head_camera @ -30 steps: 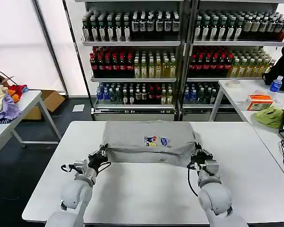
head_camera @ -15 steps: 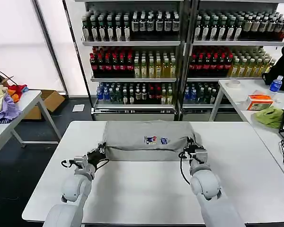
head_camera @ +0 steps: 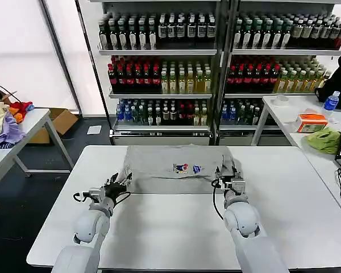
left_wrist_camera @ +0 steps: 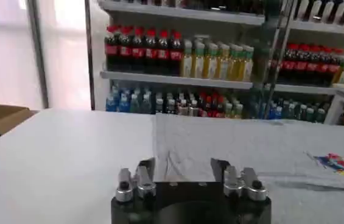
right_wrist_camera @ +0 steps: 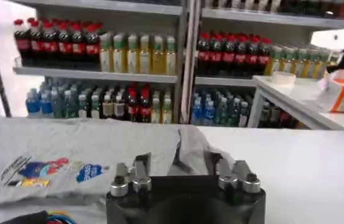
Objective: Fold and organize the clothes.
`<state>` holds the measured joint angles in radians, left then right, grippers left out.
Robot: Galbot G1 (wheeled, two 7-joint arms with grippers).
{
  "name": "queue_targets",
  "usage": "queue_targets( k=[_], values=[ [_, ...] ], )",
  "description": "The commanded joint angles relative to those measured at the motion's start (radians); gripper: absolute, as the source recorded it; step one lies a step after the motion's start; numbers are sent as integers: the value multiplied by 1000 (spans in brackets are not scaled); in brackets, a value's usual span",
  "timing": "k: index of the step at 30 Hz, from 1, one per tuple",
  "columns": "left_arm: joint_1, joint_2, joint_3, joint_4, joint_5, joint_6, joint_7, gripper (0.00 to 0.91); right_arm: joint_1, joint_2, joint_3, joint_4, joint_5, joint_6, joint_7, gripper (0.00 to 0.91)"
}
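Observation:
A grey T-shirt with a small colourful chest print lies folded into a wide band across the far half of the white table. My left gripper rests at the band's near left corner. In the left wrist view its jaws stand open over the shirt's edge. My right gripper sits at the near right corner. Its jaws are open too, with a raised wrinkle of shirt between the fingers. The print lies flat beside it.
Shelves of bottles stand behind the table. A side table on the right carries a green cloth, an orange box and a blue bottle. Coloured garments lie on a table at the left.
Both grippers opened and let go of the shirt's near edge. The shirt still forms a band of about the same width, in the same place.

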<state>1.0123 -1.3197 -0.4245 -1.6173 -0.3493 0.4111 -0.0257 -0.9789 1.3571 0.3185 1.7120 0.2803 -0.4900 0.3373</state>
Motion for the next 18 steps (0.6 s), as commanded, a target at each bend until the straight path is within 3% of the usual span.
queue_targets(
  k=[1,7,18],
  values=[
    [56,10,2,-96,5,37,-10,907,-59,-7,5,75,18,7,22,907],
    [93,39,-9,-173,-2,68,-13,907,-114,-70,45,189,100,-86,81,907],
    [131,36,-28,-201,-22,97,-14,907,-201,-125,119,255,135,-91,97,907]
  ],
)
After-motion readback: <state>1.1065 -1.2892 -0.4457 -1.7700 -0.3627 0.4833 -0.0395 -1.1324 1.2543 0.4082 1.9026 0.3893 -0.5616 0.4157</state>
